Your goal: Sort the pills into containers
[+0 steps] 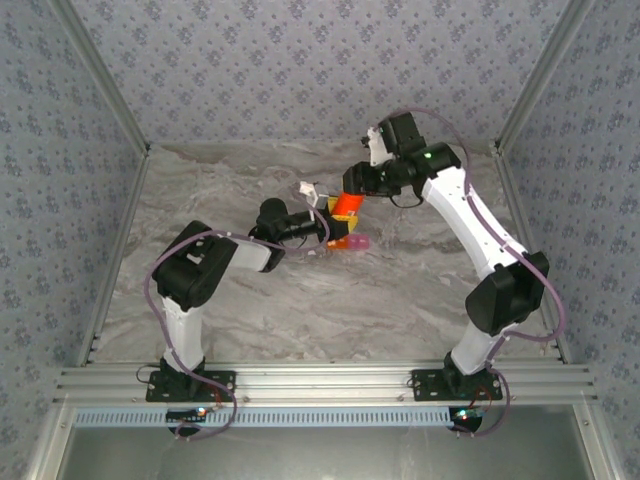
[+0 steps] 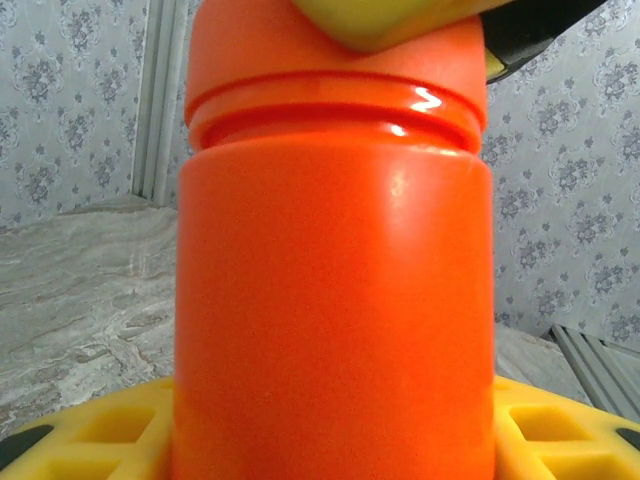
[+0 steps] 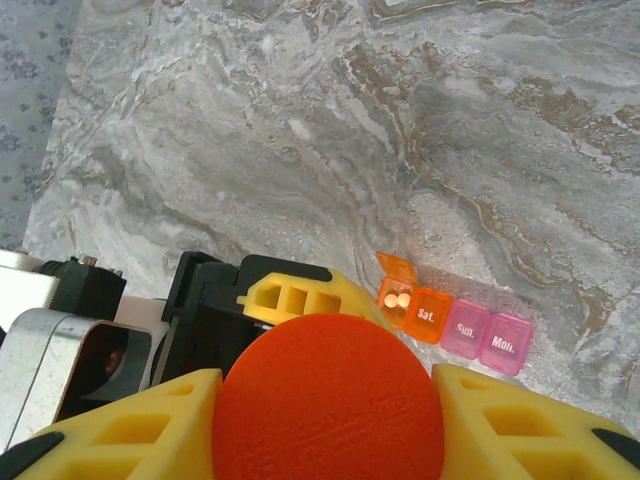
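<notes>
two robot arms share one orange bottle [image 2: 335, 290] above a marble-patterned table [image 3: 300, 120]: the left gripper [image 2: 335, 445] is clamped round the bottle's body, its yellow fingers [image 2: 100, 445] pressed to either side low down, while the right gripper [image 3: 328, 430] sits over the top and pinches the cap [image 3: 330, 380] from both sides. the pill box [image 3: 455, 320], a short strip of translucent cells, lies on the table just beside the bottle, orange at one end and pink at the other, with lids marked sat., sun. and mon.; the end orange cell [image 3: 400, 312] has its lid flipped up and two pale pills [image 3: 397, 299] showing inside, and the pink cells are closed. by the look of it the step in hand is working the cap on its thread, most likely to get at more pills in the bottle. to do it well, the left arm should hold the body steady and upright so nothing spills. the right arm should turn about the bottle's own axis, not drag it sideways, and should regrasp when the wrist runs out of travel, not force it. the pinch on the cap wants to be firm and level, since a tilted one could slip off the smooth rim. lifting should wait until the thread is free, and the bottle is best kept clear of the open cell so a bump does not scatter what lies in it.
</notes>
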You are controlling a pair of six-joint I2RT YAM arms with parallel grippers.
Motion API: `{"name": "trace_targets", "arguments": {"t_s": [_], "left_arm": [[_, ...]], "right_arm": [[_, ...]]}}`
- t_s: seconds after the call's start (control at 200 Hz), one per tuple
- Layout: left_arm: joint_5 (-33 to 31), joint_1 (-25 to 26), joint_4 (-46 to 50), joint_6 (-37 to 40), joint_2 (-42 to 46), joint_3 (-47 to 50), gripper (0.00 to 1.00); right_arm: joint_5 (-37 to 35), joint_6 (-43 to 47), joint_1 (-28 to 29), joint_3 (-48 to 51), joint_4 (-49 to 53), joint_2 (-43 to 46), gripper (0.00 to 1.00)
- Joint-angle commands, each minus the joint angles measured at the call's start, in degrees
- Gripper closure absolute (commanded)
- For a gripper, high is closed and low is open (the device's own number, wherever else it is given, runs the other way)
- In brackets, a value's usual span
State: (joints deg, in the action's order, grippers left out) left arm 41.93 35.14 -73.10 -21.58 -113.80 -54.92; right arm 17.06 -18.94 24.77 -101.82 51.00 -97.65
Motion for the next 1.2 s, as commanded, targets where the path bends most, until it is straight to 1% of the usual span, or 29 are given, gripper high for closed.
{"name": "trace_targets", "arguments": {"t_s": [0.0,0.135,0.275,0.605,0.685,0.745,0.82,0.9,1.064,1.194], "left_arm": [[0.5,0.5,-7.1,0.1,1.0,-1.4,1.0],[0.5,0.5,-7.2,0.0,1.0,-1.5,1.0],[0.4,0.5,-7.2,-0.1,1.0,-1.5,1.0],[0.3,0.5,-7.6,-0.6,0.6,-1.7,1.0],[0.3,0.5,-7.6,-0.6,0.6,-1.7,1.0],[0.4,0.5,-7.6,-0.7,0.5,-1.7,1.0],[0.4,0.5,-7.6,-0.7,0.4,-1.9,1.0],[0.5,0.5,-7.6,-1.1,0.3,-2.3,1.0],[0.6,0.6,-7.6,-1.4,-0.1,-2.7,1.0],[0.6,0.6,-7.6,-1.4,-0.1,-2.8,1.0]], "right_arm": [[-2.0,-1.6,1.2,0.3,3.0,-0.3,0.49],[-1.7,-0.8,0.7,-2.2,4.3,-0.1,0.45],[-1.5,-0.1,0.2,-4.6,5.4,0.0,0.38],[0.6,1.9,-0.7,-7.9,6.3,0.9,0.16],[3.0,4.7,-1.7,-7.3,5.3,1.8,0.14],[6.5,7.4,-3.1,-5.2,1.9,3.2,0.14],[13.0,14.1,-4.3,-2.3,-1.4,5.0,0.14],[13.5,19.2,-4.6,-0.7,-2.2,5.6,0.13],[15.9,20.7,-6.6,-2.8,0.4,2.2,0.13],[18.4,20.8,-6.7,-3.1,0.4,0.9,0.13]]}}
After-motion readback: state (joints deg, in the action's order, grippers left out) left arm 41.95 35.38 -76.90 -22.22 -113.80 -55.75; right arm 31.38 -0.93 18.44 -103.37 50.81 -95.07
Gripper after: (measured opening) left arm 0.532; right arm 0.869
